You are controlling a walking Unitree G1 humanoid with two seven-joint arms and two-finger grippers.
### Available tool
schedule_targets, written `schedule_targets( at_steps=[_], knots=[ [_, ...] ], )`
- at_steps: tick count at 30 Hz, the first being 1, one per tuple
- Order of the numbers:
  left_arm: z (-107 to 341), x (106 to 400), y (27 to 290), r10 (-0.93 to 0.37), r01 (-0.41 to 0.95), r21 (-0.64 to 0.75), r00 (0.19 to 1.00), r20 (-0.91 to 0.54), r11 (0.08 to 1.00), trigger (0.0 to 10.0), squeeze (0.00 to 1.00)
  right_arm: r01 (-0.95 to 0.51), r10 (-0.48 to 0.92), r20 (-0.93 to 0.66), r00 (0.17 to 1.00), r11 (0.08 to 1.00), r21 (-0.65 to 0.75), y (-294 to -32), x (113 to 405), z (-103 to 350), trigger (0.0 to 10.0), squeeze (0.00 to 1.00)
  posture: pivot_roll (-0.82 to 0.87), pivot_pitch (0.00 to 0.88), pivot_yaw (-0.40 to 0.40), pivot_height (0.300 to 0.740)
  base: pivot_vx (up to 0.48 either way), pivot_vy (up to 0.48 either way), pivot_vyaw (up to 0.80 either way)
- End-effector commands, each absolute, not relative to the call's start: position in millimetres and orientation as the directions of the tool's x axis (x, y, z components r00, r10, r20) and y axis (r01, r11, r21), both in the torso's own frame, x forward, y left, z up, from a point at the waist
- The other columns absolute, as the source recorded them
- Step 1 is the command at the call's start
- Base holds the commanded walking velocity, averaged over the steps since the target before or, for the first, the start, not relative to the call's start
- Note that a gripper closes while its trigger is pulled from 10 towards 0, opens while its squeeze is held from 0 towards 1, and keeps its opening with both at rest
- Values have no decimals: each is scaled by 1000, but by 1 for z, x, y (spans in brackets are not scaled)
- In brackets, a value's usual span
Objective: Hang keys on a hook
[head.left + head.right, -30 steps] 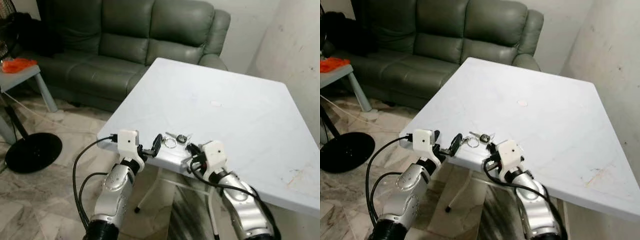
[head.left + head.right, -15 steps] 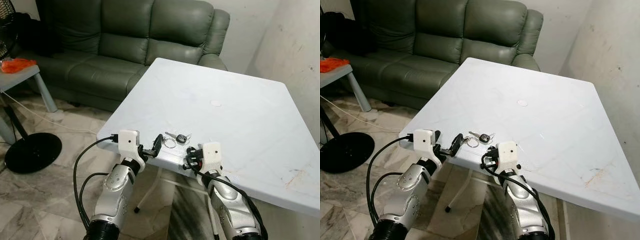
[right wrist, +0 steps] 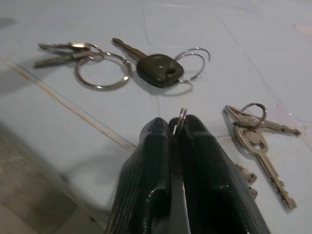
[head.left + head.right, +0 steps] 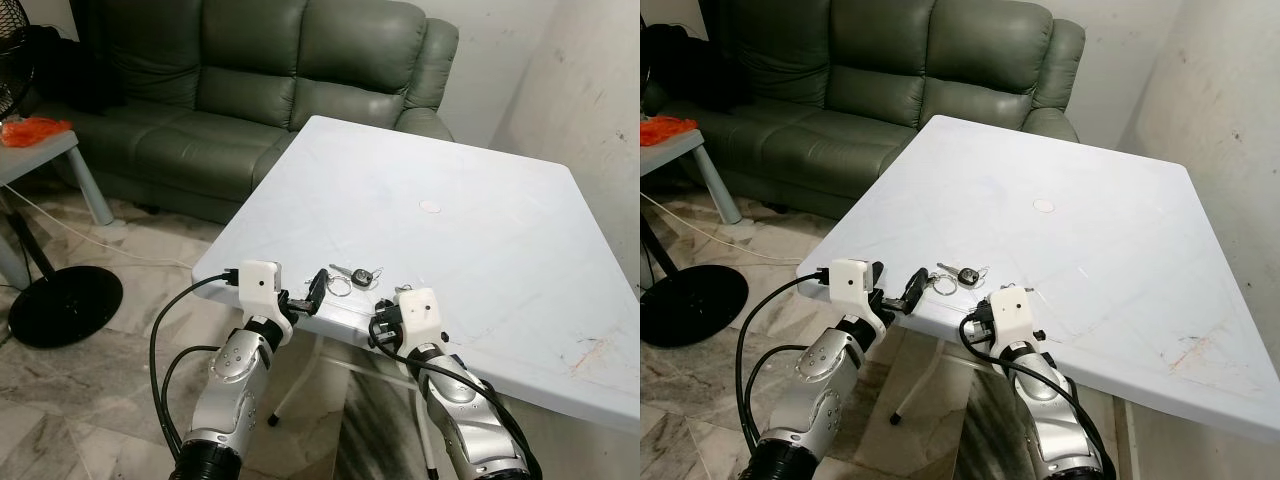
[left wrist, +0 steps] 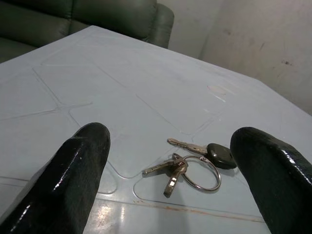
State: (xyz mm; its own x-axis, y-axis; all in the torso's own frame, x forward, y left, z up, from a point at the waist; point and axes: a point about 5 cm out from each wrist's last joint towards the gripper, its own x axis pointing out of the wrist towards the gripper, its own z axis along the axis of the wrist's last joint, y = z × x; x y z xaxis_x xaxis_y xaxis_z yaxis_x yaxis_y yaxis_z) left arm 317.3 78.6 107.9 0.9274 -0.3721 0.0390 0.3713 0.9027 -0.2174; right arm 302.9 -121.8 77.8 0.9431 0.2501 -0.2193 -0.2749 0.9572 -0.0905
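A bunch of keys (image 4: 352,277) with a black-headed key (image 5: 220,155) and steel rings lies near the front left edge of the white table (image 4: 450,200). My left gripper (image 4: 313,290) hovers at that edge, open, its fingers (image 5: 78,170) wide on either side of the bunch without touching it. To the right, my right gripper (image 3: 176,127) is shut on a thin key ring (image 3: 181,117) just above the tabletop. A second small bunch of silver keys (image 3: 256,134) lies beside it.
A green leather sofa (image 4: 280,80) stands beyond the table. A fan base (image 4: 65,305) and a small side table with an orange item (image 4: 35,130) are on the left. A stained wall (image 4: 600,100) runs close along the right. The floor is marble tile.
My right wrist has shifted a little left and lower at the table's edge. The left arm and the black-headed bunch have not moved.
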Motion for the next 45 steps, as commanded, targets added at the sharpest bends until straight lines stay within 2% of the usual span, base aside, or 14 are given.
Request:
schedule_targets(
  at_steps=[1,3,4,7,8,12,13,18,19,25,27,34,36,45],
  knots=[
    [111,318,72,-394,393,-210,918,40,895,10000,0,-270,235,-269,934,958,-98,-127,298,68,10000,447,-39,52,-97,740,0,0,0],
    [111,318,72,-394,394,-210,918,40,895,10000,0,-273,247,-270,931,960,-65,-128,298,68,10000,498,-38,50,-97,740,0,0,0],
    [111,318,72,-394,394,-210,918,40,895,10000,0,-273,255,-269,929,961,-31,-128,297,69,10000,1000,-38,50,-97,740,0,0,0],
    [111,318,72,-394,393,-211,918,41,895,10000,0,-260,227,-275,934,962,-88,-130,300,71,10000,1000,-37,51,-99,740,0,0,0],
    [111,318,72,-394,393,-212,918,42,895,10000,0,-260,226,-276,934,961,-91,-130,300,71,10000,0,-37,51,-99,740,0,0,0],
    [112,318,72,-392,392,-212,919,44,895,10000,0,-237,217,-233,948,969,-63,-132,301,75,10000,0,-35,49,-100,740,0,0,0],
    [112,318,72,-392,392,-213,919,44,895,10000,0,-231,213,-220,952,971,-63,-133,301,77,4510,0,-35,49,-100,740,0,0,0],
    [112,318,71,-393,393,-214,919,45,894,10000,0,-198,179,-250,952,979,-55,-135,301,75,3765,0,-37,48,-99,740,0,0,0],
    [112,318,71,-394,394,-213,918,45,894,10000,0,-181,162,-243,957,982,-59,-136,302,77,0,0,-37,48,-98,740,0,0,0],
    [111,318,71,-396,396,-216,917,45,892,10000,0,-169,148,-266,953,984,-59,-134,301,76,3216,0,-40,47,-96,740,0,0,0],
    [112,318,70,-397,397,-216,917,44,892,10000,0,-161,137,-268,953,984,-69,-135,301,76,0,0,-39,49,-97,740,0,0,0],
    [112,317,70,-393,392,-237,918,47,889,10000,0,-203,201,-161,966,979,8,-133,301,89,0,0,-33,49,-99,740,0,0,0],
    [115,318,71,-387,389,-251,920,57,886,10000,0,-288,294,-48,955,952,102,-131,300,102,10000,0,-32,48,-100,740,0,0,0],
    [124,317,76,-381,390,-241,921,83,889,10000,0,-308,277,193,941,938,158,-142,298,130,10000,0,-31,34,-90,740,0,0,0]
  ],
)
